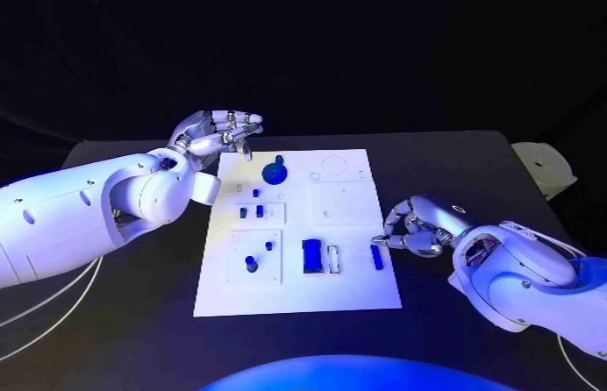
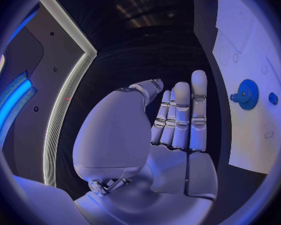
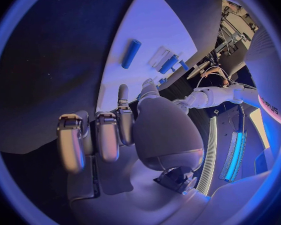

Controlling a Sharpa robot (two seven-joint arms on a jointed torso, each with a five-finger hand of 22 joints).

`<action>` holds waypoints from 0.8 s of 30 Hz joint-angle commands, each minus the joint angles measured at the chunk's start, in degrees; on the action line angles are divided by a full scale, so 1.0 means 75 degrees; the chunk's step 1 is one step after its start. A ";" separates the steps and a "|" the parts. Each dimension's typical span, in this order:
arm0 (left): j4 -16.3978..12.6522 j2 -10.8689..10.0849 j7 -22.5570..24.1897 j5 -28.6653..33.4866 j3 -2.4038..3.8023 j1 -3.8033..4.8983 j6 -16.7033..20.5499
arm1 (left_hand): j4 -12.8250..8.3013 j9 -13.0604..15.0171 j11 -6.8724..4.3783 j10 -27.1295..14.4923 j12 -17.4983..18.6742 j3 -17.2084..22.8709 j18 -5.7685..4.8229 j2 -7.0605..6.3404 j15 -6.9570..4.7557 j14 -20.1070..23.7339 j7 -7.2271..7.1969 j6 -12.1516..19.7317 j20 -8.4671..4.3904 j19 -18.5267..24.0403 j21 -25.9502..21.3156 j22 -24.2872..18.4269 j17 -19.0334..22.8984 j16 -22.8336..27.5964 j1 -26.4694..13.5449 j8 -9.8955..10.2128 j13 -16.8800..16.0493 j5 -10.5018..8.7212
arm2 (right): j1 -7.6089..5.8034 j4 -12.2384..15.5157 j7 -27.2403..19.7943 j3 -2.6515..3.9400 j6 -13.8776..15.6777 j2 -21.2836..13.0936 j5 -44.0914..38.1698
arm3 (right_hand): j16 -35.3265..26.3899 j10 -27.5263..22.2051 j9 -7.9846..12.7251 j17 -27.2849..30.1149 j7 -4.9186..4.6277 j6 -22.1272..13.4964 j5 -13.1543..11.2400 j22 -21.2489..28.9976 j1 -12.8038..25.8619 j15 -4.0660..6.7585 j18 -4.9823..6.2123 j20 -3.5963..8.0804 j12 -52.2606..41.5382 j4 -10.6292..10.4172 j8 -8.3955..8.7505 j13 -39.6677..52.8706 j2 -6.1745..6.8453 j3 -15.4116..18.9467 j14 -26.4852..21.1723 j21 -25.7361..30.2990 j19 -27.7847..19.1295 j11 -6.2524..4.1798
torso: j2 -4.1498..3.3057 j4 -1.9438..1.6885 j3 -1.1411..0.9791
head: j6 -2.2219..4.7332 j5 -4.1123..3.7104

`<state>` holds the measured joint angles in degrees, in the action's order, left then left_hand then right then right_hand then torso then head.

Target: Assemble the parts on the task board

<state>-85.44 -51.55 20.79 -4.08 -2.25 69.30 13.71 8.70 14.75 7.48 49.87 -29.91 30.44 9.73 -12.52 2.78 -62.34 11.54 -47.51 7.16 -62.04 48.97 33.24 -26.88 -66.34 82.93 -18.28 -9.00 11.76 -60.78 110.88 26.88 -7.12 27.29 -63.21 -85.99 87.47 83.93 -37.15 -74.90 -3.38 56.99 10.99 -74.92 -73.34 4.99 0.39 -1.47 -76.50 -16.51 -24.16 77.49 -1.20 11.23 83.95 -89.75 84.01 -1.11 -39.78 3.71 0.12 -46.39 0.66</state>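
A: Starting with the head view. The task board (image 1: 298, 233) lies mid-worktop (image 1: 126, 321). The blue gear (image 1: 274, 172) sits near its far edge, two small blue pegs (image 1: 251, 211) stand in a square recess, and another recess nearer the robot holds two round blue pegs. A wide blue block (image 1: 311, 256) and a narrow blue bar (image 1: 377, 257) lie toward the near right.

B: Hands?

A: The left robot hand (image 1: 217, 134) hovers over the board's far left corner, fingers loosely bent, nothing in it. The right robot hand (image 1: 411, 227) is at the board's right edge, fingertips just beside the narrow bar; whether they grip it, I cannot tell.

B: Left wrist view?

A: The left hand's fingers (image 2: 181, 115) are straight and together, palm bare, beside the board (image 2: 253, 50); the gear (image 2: 246, 94) is apart from them.

B: Right wrist view?

A: Fingers (image 3: 106, 135) curled, nothing visible between them. The blue bar (image 3: 131, 53) lies on the board (image 3: 153, 30), clear of them.
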 commanded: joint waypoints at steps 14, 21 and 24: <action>-0.0002 0.0017 0.0049 0.0031 0.0003 0.0003 -0.0132 | -0.0001 -0.0005 0.0018 -0.0081 -0.0090 0.0047 0.0116 0.0015 0.0011 0.0057 -0.0013 0.0057 0.0060 0.0016 -0.0046 -0.0013 0.0023 -0.0047 -0.0103 -0.0058 -0.0014 0.0015 | 0.0465 -0.0206 0.0246 -0.0044 -0.0483 0.0195 -0.0698 | -0.0039 -0.0004 0.0022 -0.0977 -0.0015 -0.0010 0.0060 -0.2010 -0.0129 -0.0075 -0.0051 -0.0033 0.0044 -0.0011 0.0041 0.0312 -0.0034 0.0062 0.0607 -0.0034 0.0799 0.0042 | -0.0010 -0.0031 0.0004 | -0.0022 -0.0023; -0.0009 0.0009 0.0048 0.0032 0.0003 0.0003 -0.0131 | -0.0001 -0.0005 0.0018 -0.0081 -0.0090 0.0047 0.0116 0.0015 0.0011 0.0057 -0.0013 0.0057 0.0060 0.0016 -0.0046 -0.0013 0.0023 -0.0047 -0.0103 -0.0058 -0.0014 0.0015 | 0.0547 -0.0292 0.0269 -0.0046 -0.0499 0.0371 -0.0711 | -0.0041 -0.0003 0.0027 -0.0972 -0.0014 0.0006 0.0072 -0.2010 -0.0133 -0.0077 -0.0051 -0.0036 0.0046 -0.0015 0.0044 0.0311 -0.0048 0.0073 0.0606 -0.0034 0.0799 0.0042 | -0.0006 -0.0018 0.0011 | -0.0038 0.0004; -0.0013 0.0007 0.0046 0.0032 0.0003 0.0003 -0.0134 | -0.0001 -0.0005 0.0018 -0.0081 -0.0090 0.0047 0.0116 0.0015 0.0011 0.0057 -0.0013 0.0057 0.0060 0.0016 -0.0046 -0.0013 0.0023 -0.0047 -0.0103 -0.0058 -0.0014 0.0015 | 0.0565 -0.0342 0.0283 -0.0046 -0.0535 0.0431 -0.0740 | -0.0041 -0.0001 0.0047 -0.0976 -0.0008 0.0031 0.0106 -0.2010 -0.0207 -0.0076 -0.0051 -0.0041 0.0047 -0.0002 0.0066 0.0313 -0.0092 0.0083 0.0606 -0.0034 0.0799 0.0039 | -0.0009 -0.0015 0.0007 | -0.0054 0.0016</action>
<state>-85.39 -51.56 20.79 -4.07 -2.27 69.30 13.63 8.70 14.75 7.68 49.67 -30.40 30.44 9.72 -12.29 2.78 -62.35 11.54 -47.51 7.16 -62.04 48.97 33.19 -26.76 -66.34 82.70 -18.55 -9.05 11.76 -56.74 108.45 28.40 -7.38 24.73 -60.11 -90.31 87.47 83.72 -37.04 -74.94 -3.38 57.01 11.66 -74.90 -74.25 4.89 0.39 -1.47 -76.56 -16.51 -23.88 79.55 -1.47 11.55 84.04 -89.75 84.01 -0.91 -39.84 3.55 0.19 -46.71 0.72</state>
